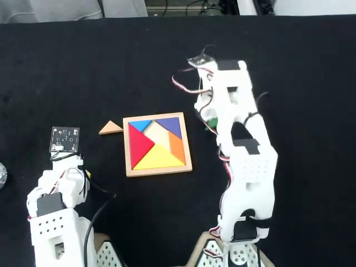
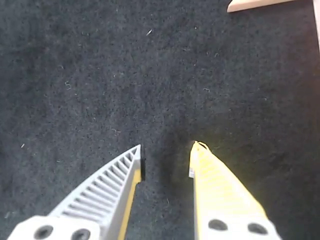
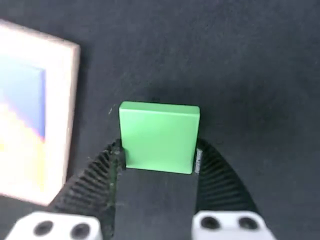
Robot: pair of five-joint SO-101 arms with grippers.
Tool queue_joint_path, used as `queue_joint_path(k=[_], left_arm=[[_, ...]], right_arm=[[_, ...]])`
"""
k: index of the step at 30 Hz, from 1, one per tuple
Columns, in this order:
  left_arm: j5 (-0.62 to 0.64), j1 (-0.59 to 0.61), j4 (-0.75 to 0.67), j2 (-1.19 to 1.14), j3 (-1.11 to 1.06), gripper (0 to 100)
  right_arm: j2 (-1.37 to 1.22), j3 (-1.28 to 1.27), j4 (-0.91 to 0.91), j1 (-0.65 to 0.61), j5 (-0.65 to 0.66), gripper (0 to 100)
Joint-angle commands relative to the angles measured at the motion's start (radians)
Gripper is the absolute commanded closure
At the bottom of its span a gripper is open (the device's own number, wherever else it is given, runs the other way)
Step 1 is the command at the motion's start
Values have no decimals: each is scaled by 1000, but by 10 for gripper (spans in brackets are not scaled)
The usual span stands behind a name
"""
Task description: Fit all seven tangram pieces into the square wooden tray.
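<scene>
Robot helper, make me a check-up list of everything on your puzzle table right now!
Surface: black cloth covers the table.
Job's things: wooden tray mid-table with coloured pieces inside; tan triangle on the cloth beside the tray; green square at the tray's other side.
Clutter: grey object at the table edge, cut off, cannot tell what.
End effectors: left end effector open over bare cloth; right end effector closed on the green square.
Cables: wires looping off the right arm; black cable by the left arm.
Surroundings: pale surfaces beyond the far edge.
</scene>
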State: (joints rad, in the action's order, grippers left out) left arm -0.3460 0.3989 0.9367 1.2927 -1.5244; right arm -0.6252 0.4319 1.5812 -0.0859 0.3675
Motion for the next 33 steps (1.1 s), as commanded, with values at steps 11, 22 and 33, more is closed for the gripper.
queue_joint_path(k=[11, 22, 33], left_arm=[[2, -10, -18, 9, 7, 838], [2, -10, -18, 9, 7, 838], [2, -10, -18, 9, 7, 838]], right_arm=[[266, -82, 0, -411, 114, 913], [82, -41, -103, -448, 114, 913], [-114, 237, 35, -443, 104, 913]])
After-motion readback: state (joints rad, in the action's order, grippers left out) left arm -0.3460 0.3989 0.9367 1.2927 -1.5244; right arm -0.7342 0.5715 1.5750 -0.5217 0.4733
